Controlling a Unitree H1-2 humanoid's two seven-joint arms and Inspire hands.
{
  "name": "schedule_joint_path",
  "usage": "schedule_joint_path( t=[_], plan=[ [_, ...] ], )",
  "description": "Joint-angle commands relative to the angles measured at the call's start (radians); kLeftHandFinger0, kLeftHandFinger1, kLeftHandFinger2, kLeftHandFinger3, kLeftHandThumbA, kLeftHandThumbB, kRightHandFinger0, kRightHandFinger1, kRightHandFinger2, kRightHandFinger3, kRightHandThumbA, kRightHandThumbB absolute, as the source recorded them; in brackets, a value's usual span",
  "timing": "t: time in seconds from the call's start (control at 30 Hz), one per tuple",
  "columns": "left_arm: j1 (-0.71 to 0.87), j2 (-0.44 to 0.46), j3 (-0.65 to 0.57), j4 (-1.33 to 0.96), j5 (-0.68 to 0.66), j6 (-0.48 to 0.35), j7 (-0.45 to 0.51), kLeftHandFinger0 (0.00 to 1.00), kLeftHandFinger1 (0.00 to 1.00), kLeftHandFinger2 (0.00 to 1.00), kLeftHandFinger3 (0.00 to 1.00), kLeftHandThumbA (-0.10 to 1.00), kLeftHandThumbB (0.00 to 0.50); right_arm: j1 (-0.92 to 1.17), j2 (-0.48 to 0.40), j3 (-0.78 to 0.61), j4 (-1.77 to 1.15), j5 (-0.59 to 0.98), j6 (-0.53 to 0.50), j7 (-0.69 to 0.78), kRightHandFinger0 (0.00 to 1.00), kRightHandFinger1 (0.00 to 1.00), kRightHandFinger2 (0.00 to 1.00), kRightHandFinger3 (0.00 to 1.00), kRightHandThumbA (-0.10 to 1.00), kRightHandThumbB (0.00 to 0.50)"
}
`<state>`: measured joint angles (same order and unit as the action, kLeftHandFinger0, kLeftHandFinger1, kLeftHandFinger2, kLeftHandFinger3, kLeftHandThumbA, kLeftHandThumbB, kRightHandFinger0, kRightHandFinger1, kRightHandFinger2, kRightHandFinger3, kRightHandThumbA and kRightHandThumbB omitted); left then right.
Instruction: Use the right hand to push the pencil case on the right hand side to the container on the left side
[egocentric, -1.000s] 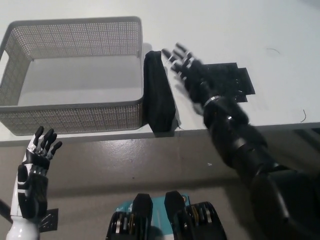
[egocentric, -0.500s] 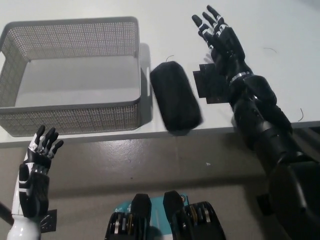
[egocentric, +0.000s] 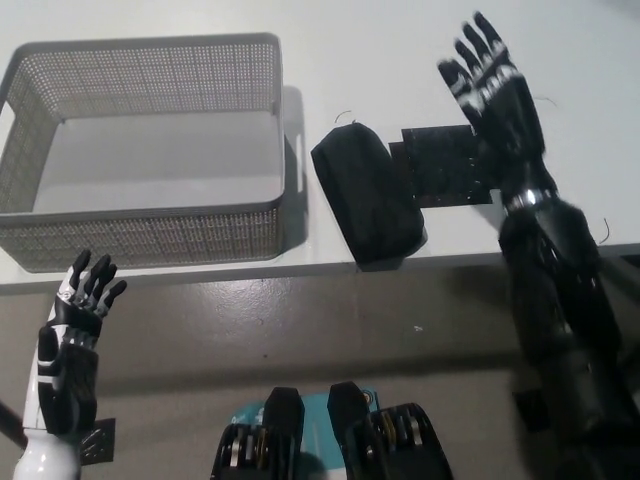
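A black pencil case (egocentric: 366, 196) lies flat on the white table, just right of the grey mesh container (egocentric: 150, 230), with a narrow gap between them. Its near end reaches the table's front edge. My black right hand (egocentric: 490, 85) is raised over the table to the right of the case, fingers spread and open, apart from the case. My white left hand (egocentric: 72, 345) rests open at the lower left, below the table edge.
A flat black mat (egocentric: 445, 165) lies on the table between the case and my right arm. The container is empty inside. The white table (egocentric: 380, 50) stretches behind; its front edge (egocentric: 300, 270) runs across the middle.
My right hand has pulled away to the right and back from the case. The pencil case has tipped from standing against the container to lying flat, slightly further right.
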<state>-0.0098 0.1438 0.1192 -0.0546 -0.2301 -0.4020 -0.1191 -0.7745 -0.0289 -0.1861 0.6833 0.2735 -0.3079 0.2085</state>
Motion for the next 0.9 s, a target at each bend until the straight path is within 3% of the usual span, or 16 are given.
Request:
schedule_joint_path(
  t=[0.0,0.33,0.67,0.77,0.87],
  plan=[
    [-0.042,0.040,0.018,-0.036,0.013,-0.014,-0.005,1.00,1.00,1.00,1.00,1.00,0.424,0.237,-0.049,0.055,-0.727,-0.007,0.165,0.007,1.00,1.00,1.00,1.00,1.00,0.413],
    [-0.063,0.048,0.021,-0.018,0.007,-0.013,-0.007,1.00,1.00,1.00,1.00,1.00,0.421,0.513,-0.095,0.002,-0.960,0.041,0.140,0.006,1.00,1.00,1.00,1.00,1.00,0.400],
    [-0.048,0.046,0.014,-0.032,0.006,-0.004,-0.012,1.00,1.00,1.00,1.00,1.00,0.391,0.529,-0.100,0.015,-0.926,0.037,0.154,-0.007,1.00,1.00,1.00,1.00,1.00,0.399],
    [-0.049,0.046,0.014,-0.037,0.005,-0.005,-0.008,1.00,1.00,1.00,1.00,1.00,0.404,0.543,-0.106,0.021,-0.903,0.056,0.129,0.013,1.00,1.00,1.00,1.00,1.00,0.360],
    [-0.049,0.054,0.023,-0.039,-0.002,-0.007,-0.004,1.00,1.00,1.00,1.00,1.00,0.414,0.579,-0.103,0.033,-0.905,0.048,0.119,0.012,1.00,1.00,1.00,1.00,1.00,0.358]
  ],
)
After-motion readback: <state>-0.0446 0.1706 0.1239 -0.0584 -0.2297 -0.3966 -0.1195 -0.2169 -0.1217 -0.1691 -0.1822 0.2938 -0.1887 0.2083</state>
